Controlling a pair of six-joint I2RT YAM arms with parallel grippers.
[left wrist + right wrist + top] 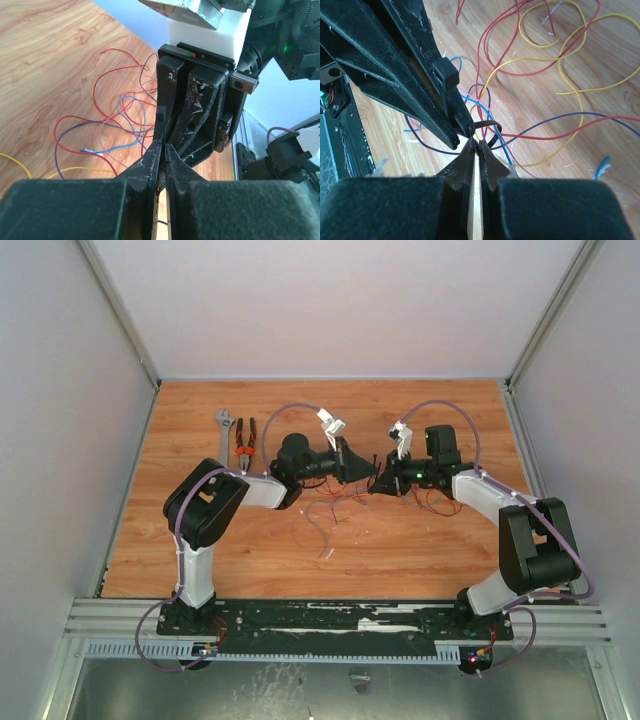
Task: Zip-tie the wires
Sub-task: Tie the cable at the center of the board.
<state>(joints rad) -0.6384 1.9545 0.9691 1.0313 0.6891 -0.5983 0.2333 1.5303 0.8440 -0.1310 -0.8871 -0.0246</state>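
Note:
The wires (325,512) lie as a loose tangle of red, yellow, purple and blue strands (560,60) on the wooden table, spread under and beside both grippers (115,110). The dark zip tie (489,123) curls in a small loop around a few strands. Its head (445,75) rests against the left gripper's fingers (420,85). My left gripper (164,146) (368,465) is shut on the zip tie's strip. My right gripper (479,145) (379,471) meets it tip to tip, shut on the zip tie's ribbed tail, and its fingers (192,100) fill the left wrist view.
A grey adjustable wrench (227,425) and orange-handled pliers (245,445) lie at the back left of the table. White walls enclose the table on three sides. A metal rail (330,625) with the arm bases runs along the near edge.

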